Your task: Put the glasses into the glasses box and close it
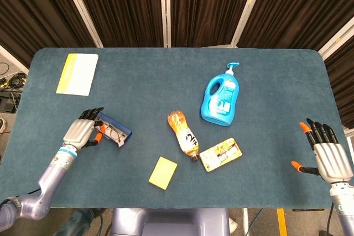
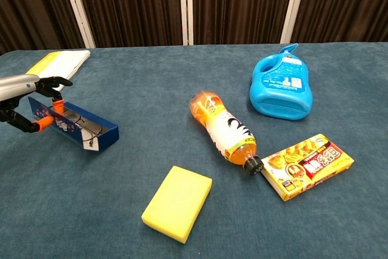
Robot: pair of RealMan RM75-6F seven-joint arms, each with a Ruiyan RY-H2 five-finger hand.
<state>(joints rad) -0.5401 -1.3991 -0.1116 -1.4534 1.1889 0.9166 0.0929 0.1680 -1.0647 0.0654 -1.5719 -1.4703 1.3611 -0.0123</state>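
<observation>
The blue glasses box (image 1: 115, 130) lies open on the table's left side, turned at an angle, with the thin-framed glasses (image 1: 114, 132) inside it. In the chest view the glasses box (image 2: 77, 124) shows its long blue side, and the glasses (image 2: 83, 123) show plainly inside it. My left hand (image 1: 81, 131) grips the box's left end, one finger over the rim and thumb against the outside; the chest view shows that left hand (image 2: 27, 98) at the frame's left edge. My right hand (image 1: 330, 156) hovers open at the table's right front, away from everything, and only the head view shows it.
A yellow-and-white booklet (image 1: 77, 73) lies at the back left. In the middle are an orange drink bottle (image 1: 183, 134) on its side, a yellow snack box (image 1: 221, 154) and a yellow sponge (image 1: 163, 172). A blue detergent bottle (image 1: 222, 99) lies behind them.
</observation>
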